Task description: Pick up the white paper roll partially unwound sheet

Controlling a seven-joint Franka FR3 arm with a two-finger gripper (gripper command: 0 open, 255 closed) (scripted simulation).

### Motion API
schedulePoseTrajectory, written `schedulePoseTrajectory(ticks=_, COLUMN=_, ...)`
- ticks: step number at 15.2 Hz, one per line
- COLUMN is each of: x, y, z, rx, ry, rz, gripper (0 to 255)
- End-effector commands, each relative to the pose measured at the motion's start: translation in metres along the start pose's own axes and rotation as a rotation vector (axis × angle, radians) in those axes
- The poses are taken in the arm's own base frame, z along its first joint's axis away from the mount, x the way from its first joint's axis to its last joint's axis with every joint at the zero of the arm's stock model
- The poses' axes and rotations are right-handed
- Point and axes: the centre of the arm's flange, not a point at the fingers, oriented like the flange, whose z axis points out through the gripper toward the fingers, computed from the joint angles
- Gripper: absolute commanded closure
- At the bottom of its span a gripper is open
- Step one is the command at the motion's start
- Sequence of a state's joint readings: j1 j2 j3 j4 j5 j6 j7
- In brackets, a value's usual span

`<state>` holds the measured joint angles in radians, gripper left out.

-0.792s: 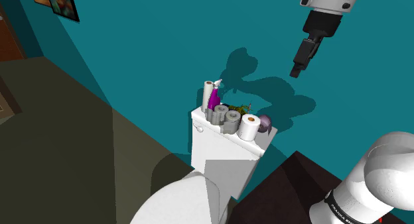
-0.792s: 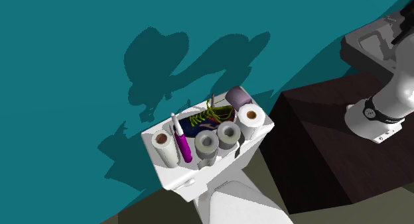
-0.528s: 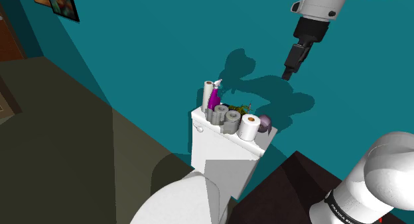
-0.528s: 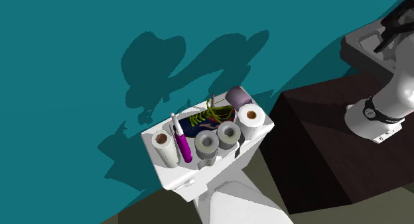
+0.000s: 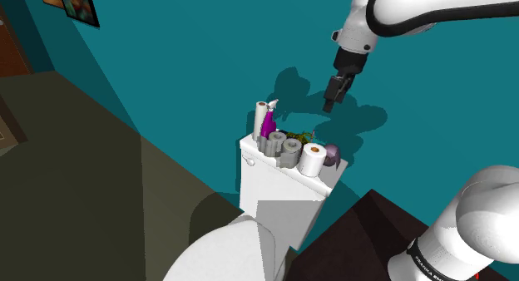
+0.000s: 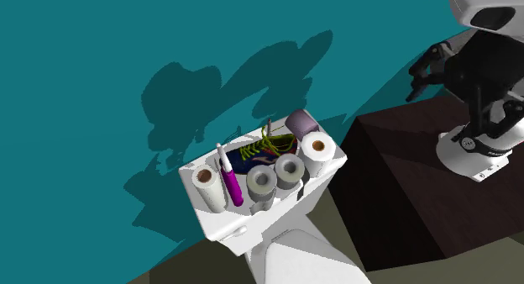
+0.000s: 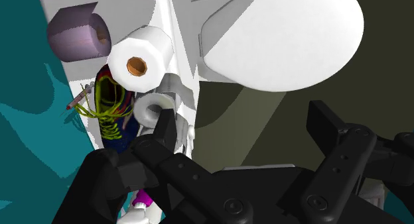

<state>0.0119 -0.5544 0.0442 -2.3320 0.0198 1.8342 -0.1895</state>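
White with an orange core, the paper roll (image 5: 313, 159) stands upright on the tank (image 5: 259, 173); gripper (image 5: 330, 100) spread, empty.

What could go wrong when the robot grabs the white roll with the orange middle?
The white roll stands close beside a grey roll and a purple roll, so the open pincer might knock those off the tank. It also sits at the tank's edge and could topple if nudged.

Arm: glossy white rounded links (image 5: 399, 9), dark bands at joints. Lower link carries black ring with small white lettering (image 5: 428, 261). Hand: all-black two-finger gripper (image 5: 331, 101), with round screw recesses (image 7: 232, 205) in its housing.
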Motion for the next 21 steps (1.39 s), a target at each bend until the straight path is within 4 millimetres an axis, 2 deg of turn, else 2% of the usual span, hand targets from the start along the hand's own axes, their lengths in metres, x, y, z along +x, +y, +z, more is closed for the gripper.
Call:
schedulePoseTrajectory(ticks=1, x=0.016, y=0.010, z=0.022, rx=0.000, ry=0.001, rz=-0.006, gripper=0)
schedulePoseTrajectory(ticks=21, x=0.191, y=0.074, z=0.210, rx=0.010, ry=0.002, rz=-0.065, gripper=0)
